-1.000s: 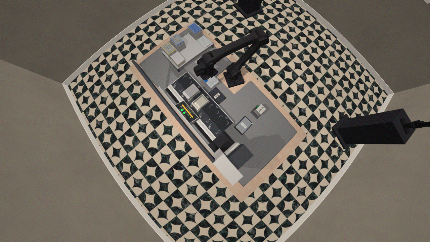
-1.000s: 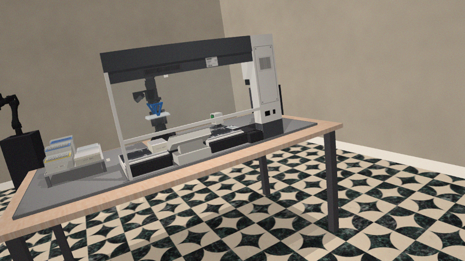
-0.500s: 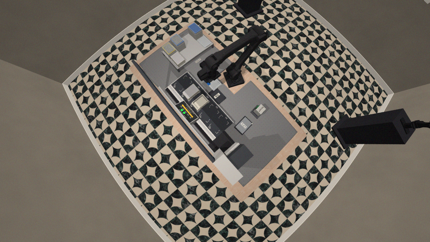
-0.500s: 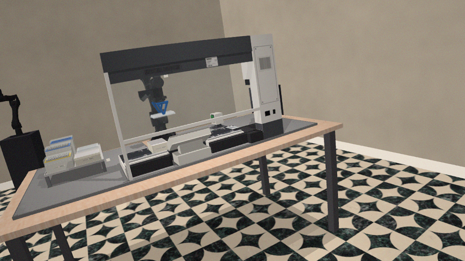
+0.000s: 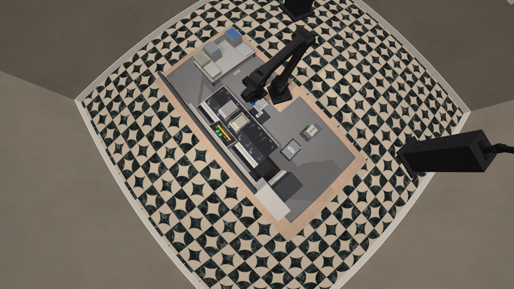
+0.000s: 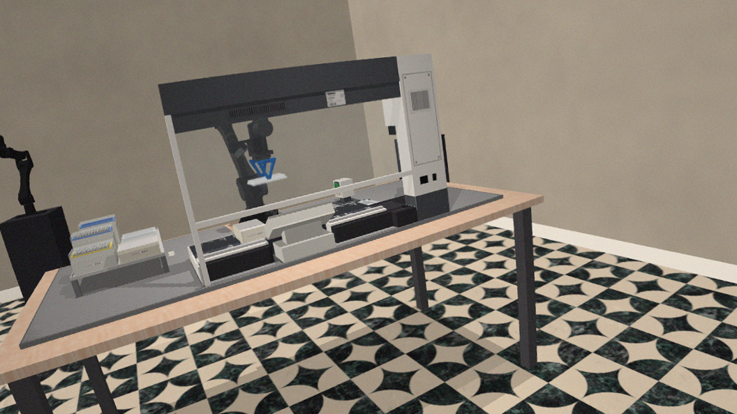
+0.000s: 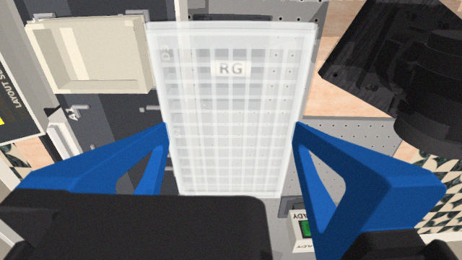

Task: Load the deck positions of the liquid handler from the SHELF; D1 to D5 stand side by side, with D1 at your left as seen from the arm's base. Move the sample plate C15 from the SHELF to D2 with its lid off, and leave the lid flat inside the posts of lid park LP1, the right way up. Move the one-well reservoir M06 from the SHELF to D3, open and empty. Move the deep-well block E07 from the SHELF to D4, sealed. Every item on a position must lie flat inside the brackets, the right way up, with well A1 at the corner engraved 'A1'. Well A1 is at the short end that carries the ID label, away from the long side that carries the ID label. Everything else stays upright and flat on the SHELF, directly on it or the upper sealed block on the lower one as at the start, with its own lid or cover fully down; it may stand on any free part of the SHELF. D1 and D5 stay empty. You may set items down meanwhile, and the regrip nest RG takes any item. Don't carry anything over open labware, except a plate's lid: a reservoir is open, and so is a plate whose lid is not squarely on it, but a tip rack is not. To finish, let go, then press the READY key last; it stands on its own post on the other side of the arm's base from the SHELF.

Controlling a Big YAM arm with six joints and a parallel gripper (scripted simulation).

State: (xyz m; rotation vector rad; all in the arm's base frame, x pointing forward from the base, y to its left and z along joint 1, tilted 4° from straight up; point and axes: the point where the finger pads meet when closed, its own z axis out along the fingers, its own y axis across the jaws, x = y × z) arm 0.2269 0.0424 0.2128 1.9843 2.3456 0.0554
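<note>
My gripper [image 5: 259,104] [image 6: 265,177] [image 7: 230,130] is shut on a clear sample plate with its lid [image 5: 261,104] [image 6: 266,179] [image 7: 231,108] on, gripped across its short width and held level, high above the table. It hangs over the regrip nest RG [image 5: 260,116], whose label shows through the plate in the wrist view. The cream one-well reservoir [image 5: 239,122] [image 7: 90,54] lies on D3. A pale deep-well block [image 5: 227,108] [image 6: 248,229] lies on the position beside it, toward the shelf. Lid park LP1 [image 5: 291,149] is empty. A pale flat plate [image 5: 245,49] lies on the shelf [image 5: 229,61].
Tip racks [image 5: 202,57] [image 5: 212,47] [image 5: 232,33] and a white block [image 5: 213,70] stand on the shelf. The READY key [image 5: 309,131] [image 6: 341,182] [image 7: 302,224] stands beyond the arm's base [image 5: 278,94]. The handler's gantry [image 6: 282,90] spans the deck.
</note>
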